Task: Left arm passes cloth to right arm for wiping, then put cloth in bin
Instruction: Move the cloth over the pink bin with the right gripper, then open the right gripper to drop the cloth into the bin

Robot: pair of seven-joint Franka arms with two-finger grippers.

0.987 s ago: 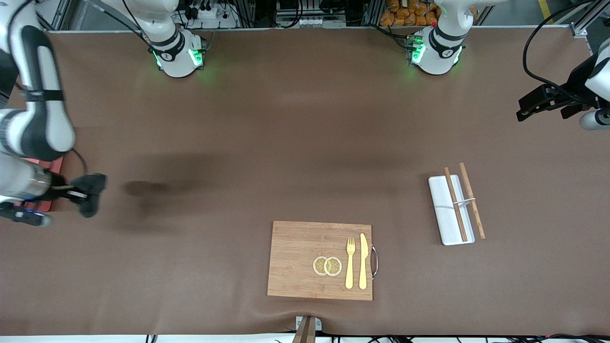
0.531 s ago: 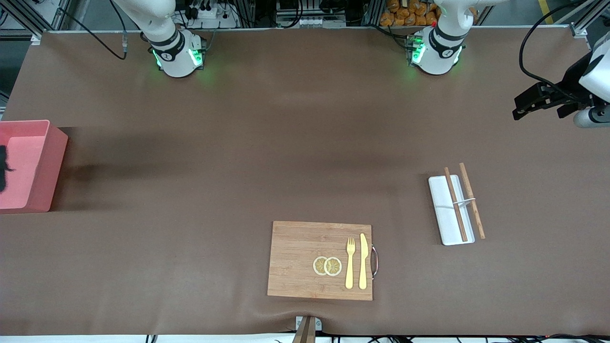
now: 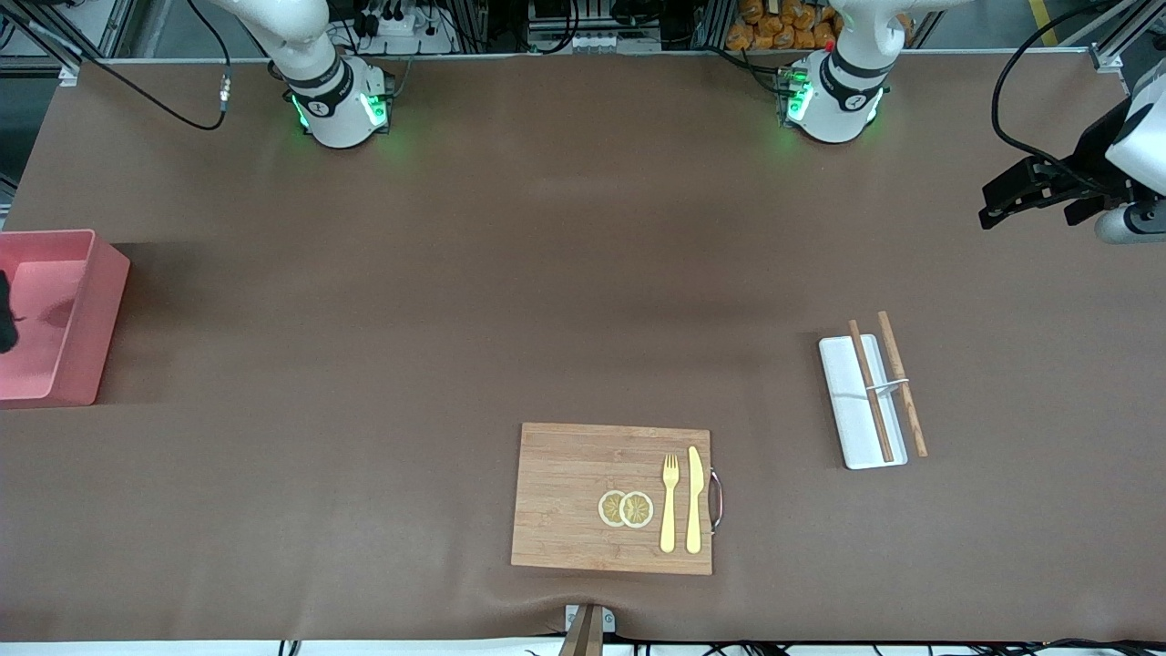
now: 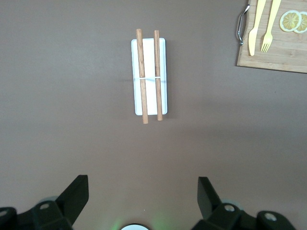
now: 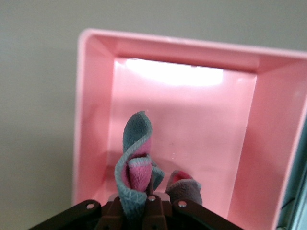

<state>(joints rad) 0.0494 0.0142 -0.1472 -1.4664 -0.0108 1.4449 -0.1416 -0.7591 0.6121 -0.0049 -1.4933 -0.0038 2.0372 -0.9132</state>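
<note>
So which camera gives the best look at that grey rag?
The right wrist view: the cloth hangs from the right gripper over the pink bin. The front view catches only a dark sliver at its edge. The left wrist view shows none of it.

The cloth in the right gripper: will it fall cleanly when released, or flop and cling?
The rumpled grey cloth, pinched by the right gripper above the pink plastic bin, folds over itself, so it is probably limp and light. Its fuzzy surface might snag briefly. It should land inside.

A bamboo cutting board [image 3: 583, 497] carries lemon slices [image 3: 626, 508], fork [image 3: 669, 502] and knife [image 3: 694, 499]; at its two o'clock, chopsticks [image 3: 888, 384] cross a white tray [image 3: 847, 410].
</note>
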